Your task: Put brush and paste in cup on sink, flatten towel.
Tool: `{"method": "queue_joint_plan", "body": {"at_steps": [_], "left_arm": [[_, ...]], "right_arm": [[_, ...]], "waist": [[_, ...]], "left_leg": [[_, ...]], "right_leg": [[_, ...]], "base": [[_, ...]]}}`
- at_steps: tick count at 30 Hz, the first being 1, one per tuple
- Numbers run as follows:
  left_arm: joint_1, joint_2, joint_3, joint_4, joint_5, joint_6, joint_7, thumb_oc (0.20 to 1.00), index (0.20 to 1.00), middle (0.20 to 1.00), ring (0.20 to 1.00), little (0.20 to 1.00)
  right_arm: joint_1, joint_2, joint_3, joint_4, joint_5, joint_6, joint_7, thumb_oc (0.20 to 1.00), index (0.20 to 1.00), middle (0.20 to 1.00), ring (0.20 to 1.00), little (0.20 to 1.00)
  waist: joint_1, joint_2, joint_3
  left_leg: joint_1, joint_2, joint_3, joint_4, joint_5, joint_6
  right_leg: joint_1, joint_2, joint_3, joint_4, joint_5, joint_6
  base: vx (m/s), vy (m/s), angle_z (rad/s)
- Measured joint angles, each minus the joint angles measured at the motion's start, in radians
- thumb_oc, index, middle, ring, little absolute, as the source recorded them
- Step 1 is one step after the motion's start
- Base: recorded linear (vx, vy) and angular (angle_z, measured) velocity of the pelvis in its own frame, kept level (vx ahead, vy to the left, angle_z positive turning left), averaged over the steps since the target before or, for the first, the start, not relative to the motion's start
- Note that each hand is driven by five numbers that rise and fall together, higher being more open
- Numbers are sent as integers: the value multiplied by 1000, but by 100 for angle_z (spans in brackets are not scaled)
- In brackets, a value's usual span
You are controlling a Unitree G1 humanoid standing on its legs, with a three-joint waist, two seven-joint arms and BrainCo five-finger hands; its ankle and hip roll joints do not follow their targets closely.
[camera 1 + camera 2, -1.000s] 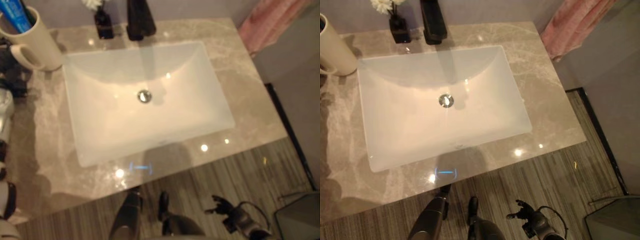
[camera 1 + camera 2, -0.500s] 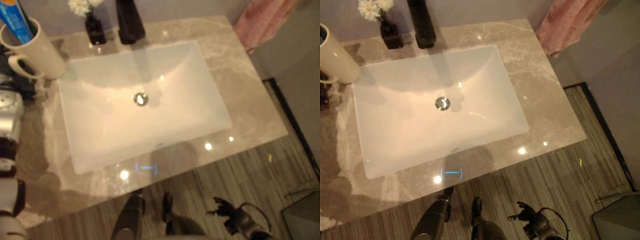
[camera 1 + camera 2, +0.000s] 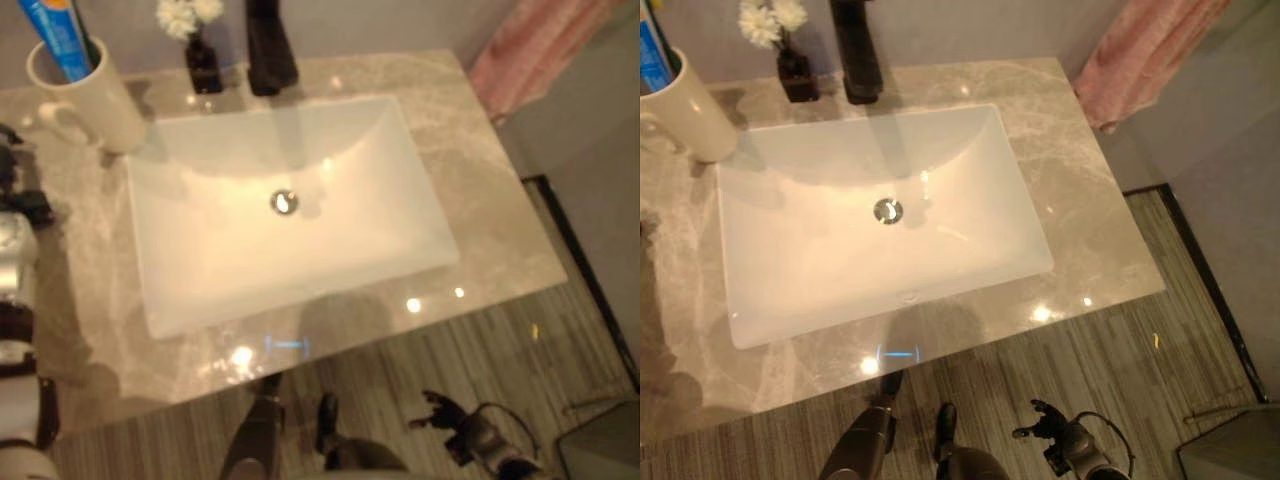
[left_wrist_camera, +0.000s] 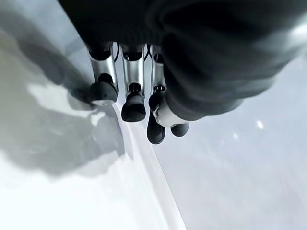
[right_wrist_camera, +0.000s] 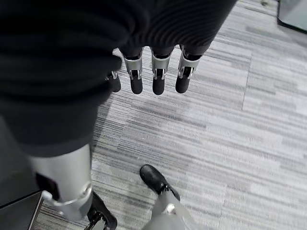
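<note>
**Paste in cup, towel to flatten**

Finds the cup (image 3: 95, 95) at 10 o'clock of the sink (image 3: 970, 250), standing upright on the counter (image 3: 1080, 200). Sees the blue paste (image 3: 60, 35) upright inside it, poking above the rim. Cannot tell for certain whether the dark sliver beside the tube is the brush. Judges the cup part of the task done or nearly so, with the towel as the likely next step.

Places the pink towel (image 3: 1140, 50) at 2 o'clock of the sink, off the counter's far corner, hanging in folds. Reads its long axis as running from 1 o'clock down towards 7 o'clock, along the folds.

Reads the left hand (image 4: 134, 91) as relaxed, with fingers curled nearly shut and nothing held, over a pale rim near the 9 o'clock side of the sink. Reads the right hand (image 5: 158, 79) as slack too, with fingers straight and pointing down, empty, low over the striped floor at 5 o'clock of the sink.

Puts the towel at roughly 12 to 1 o'clock from the right hand, well apart and higher up. Puts it across the whole basin from the left hand. Favours the right hand as the nearer one. Expects a lift and a reach forward, with fingers kept flat to stroke along the folds, not across them.
</note>
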Motion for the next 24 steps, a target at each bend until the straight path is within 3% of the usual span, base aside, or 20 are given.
{"method": "queue_joint_plan", "body": {"at_steps": [6,12,24], "left_arm": [[169,-59,67,-231,18,-2,-9,200,200,200,200,200],[362,-149,106,-468,16,-21,-99,200,200,200,200,200],[369,-201,95,-479,-2,-20,-165,200,200,200,200,200]], "right_arm": [[-2,6,-3,5,-2,1,-6,1000,1000,1000,1000,1000],[13,6,-33,11,-2,1,-5,1000,1000,1000,1000,1000],[60,5,-62,31,-22,2,10,1000,1000,1000,1000,1000]], "waist": [[34,-19,-16],[58,-18,-18],[70,32,-42]], "left_leg": [[24,1,-41,-32,21,-16],[39,-3,-52,-37,19,-17],[38,-11,-34,-32,16,-9]], "right_leg": [[21,12,-41,0,-10,-7],[37,12,-50,-6,-17,-17],[29,-1,-31,-5,-17,-17]], "base": [[-23,-28,21],[-9,27,5],[-8,46,-4]]}}
